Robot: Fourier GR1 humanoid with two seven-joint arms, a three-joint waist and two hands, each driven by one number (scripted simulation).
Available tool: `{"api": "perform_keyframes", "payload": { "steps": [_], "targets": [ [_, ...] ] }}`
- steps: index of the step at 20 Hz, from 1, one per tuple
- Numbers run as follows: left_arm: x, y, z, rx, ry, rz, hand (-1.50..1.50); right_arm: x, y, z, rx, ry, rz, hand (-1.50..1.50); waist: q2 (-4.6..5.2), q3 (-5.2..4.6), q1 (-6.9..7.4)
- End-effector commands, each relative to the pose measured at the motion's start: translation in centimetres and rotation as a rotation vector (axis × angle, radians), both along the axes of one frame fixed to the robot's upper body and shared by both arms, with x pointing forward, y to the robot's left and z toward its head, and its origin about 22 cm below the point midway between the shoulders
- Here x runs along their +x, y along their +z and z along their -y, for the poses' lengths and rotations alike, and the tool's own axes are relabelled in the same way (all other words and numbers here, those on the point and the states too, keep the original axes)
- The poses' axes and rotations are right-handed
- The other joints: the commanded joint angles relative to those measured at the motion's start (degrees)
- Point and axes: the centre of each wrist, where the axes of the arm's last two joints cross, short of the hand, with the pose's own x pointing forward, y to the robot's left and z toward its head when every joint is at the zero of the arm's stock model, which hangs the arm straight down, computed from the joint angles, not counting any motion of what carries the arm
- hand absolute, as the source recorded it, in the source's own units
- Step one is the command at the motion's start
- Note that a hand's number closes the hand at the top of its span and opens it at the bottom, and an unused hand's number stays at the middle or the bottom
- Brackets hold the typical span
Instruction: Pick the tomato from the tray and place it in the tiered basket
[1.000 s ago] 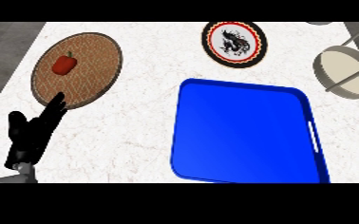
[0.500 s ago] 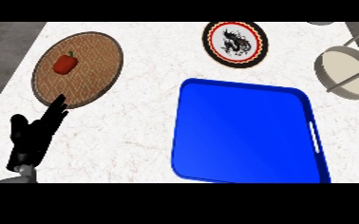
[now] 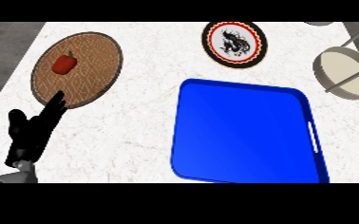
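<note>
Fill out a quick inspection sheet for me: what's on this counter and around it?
Surface: white marbled counter.
Job's things: red tomato lying on the round woven tray at the far left; tiered basket at the right edge, partly cut off by the view.
Clutter: blue tray right of centre; plate with a dark dragon-like pattern and a red rim at the back.
Robot hands: left robot hand at the lower left, open, fingers straight and pointing toward the round woven tray's near rim; right one not in view.
Cables: nothing seen.
Surroundings: grey area beyond the counter's left edge.
</note>
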Motion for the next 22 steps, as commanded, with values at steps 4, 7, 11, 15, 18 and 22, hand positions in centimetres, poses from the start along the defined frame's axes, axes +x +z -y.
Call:
{"api": "perform_keyframes", "payload": {
  "steps": [4,7,11,15,18,22],
  "targets": [
    [-0.4,-0.4,0.8,-0.003,-0.005,0.009,0.0,-1.1,-1.2,2.0,0.112,-0.089,0.074,-1.5,0.44,0.52,0.52],
    [-1.2,-0.7,-0.8,0.0,0.001,-0.003,0.0,-0.2,-0.5,0.3,0.129,-0.057,0.198,-1.5,0.22,0.46,0.39],
    [-1.0,-0.7,-0.2,0.015,0.007,-0.02,0.0,-1.0,1.9,1.3,0.13,-0.05,0.428,-1.5,-0.11,0.47,-0.74],
    [-1.0,-0.6,-0.9,-0.023,0.017,-0.006,0.0,-2.6,6.2,2.9,0.229,-0.152,0.569,-1.5,-0.27,0.38,-1.04],
    [-0.8,-1.2,-0.9,-0.005,0.057,-0.021,0.0,-3.5,6.7,4.2,0.344,-0.23,0.648,-1.5,-0.7,0.33,-2.75],
    [-1.8,-1.5,-0.9,-0.003,0.07,-0.034,0.0,-5.9,7.9,7.0,0.503,-0.217,0.801,-1.5,-1.24,0.38,-3.81]
  ]
}}
